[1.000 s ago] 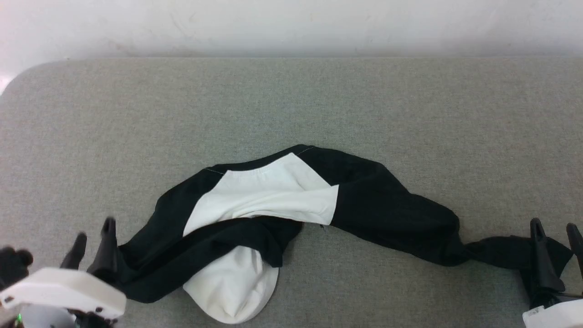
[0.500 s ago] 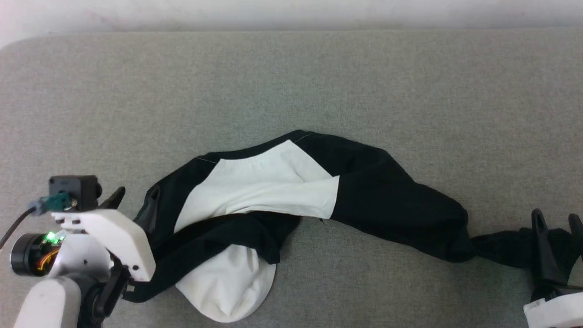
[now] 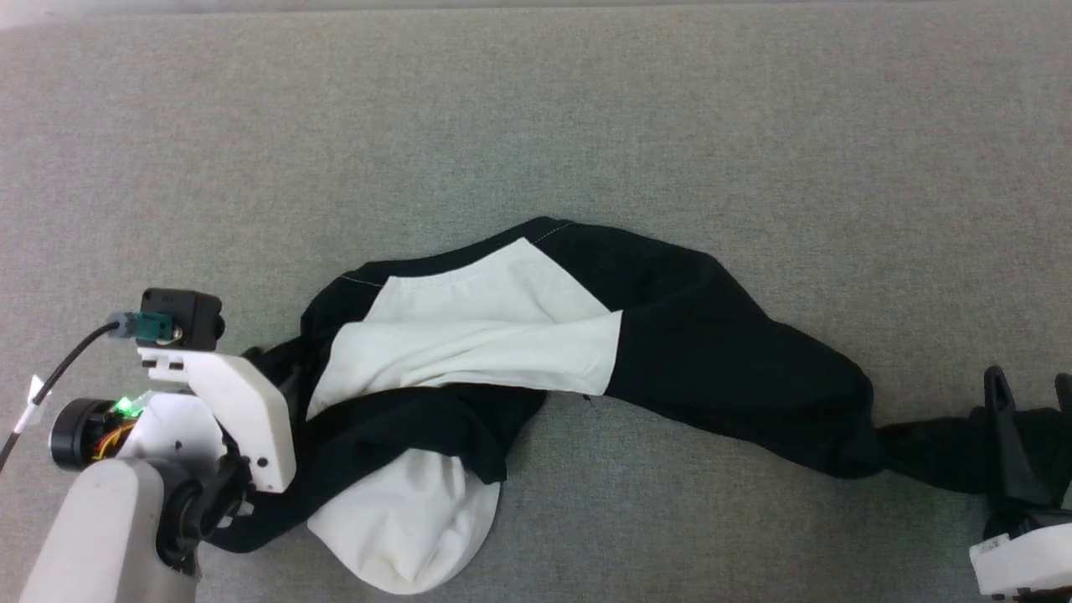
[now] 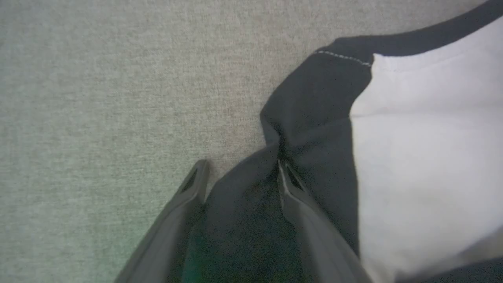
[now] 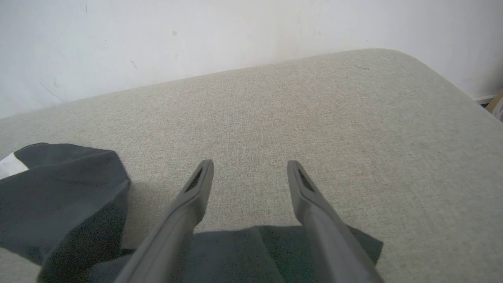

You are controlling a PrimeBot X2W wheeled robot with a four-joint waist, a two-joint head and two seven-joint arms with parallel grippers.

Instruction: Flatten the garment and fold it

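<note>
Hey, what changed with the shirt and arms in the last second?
The left tool swung forward over the left end of the shirt, its open jaws astride black cloth; nothing gripped. The head camera tilted down. The right tool stayed open at the right end.

The table [image 5: 353,129] is covered in a grey-green woven cloth, flat and evenly lit with only soft shadows, and one of its far corners is rounded off. Beyond the table's far edge stands a white wall [image 5: 196,35], matt and marked with a few small scuffs and faint scratches. Past the table's rounded corner, low against the wall, runs a pale skirting strip [image 5: 480,97], and just beside it is a sliver of something brown [image 5: 496,103], too little to identify.
</note>
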